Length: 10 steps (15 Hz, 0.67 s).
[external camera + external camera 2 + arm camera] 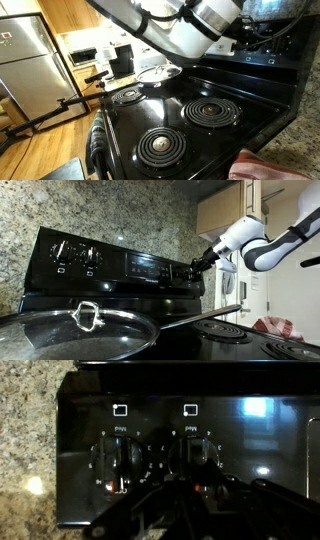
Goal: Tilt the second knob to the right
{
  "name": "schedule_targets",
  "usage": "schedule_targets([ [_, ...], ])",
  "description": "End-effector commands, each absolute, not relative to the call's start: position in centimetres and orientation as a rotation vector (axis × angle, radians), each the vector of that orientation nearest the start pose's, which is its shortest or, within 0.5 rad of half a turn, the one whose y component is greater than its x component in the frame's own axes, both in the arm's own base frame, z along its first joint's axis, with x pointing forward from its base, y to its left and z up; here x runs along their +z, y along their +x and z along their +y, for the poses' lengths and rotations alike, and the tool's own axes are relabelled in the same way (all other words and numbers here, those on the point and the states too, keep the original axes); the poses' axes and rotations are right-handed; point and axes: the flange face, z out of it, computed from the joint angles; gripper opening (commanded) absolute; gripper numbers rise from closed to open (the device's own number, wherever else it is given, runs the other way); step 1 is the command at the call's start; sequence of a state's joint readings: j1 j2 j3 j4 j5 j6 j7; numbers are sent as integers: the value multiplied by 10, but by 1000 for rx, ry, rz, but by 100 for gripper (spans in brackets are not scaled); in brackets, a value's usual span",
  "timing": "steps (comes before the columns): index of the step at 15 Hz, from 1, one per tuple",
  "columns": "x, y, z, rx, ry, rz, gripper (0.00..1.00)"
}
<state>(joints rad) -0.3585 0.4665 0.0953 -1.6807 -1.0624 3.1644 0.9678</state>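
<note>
The black stove's back panel carries knobs at both ends. In the wrist view two round knobs show side by side: one knob and the second knob to its right, each ringed by white marks. My gripper is a dark shape just below and in front of the second knob, very close to it. In an exterior view my gripper reaches the right-hand end of the panel. The fingers are too dark to tell whether they hold the knob.
A steel pan with a glass lid sits on the stove close to the camera. Coil burners cover the cooktop. A granite wall stands behind the panel. A red cloth lies at the stove's corner.
</note>
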Motion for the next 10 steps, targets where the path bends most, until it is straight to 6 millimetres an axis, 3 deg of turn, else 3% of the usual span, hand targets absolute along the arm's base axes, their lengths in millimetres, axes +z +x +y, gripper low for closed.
schedule_targets([
  [1, 441, 720, -107, -1609, -2819, 261, 6],
  [6, 445, 731, -107, -1526, -2850, 256, 6],
  [10, 454, 731, -107, -1248, -2807, 367, 6],
])
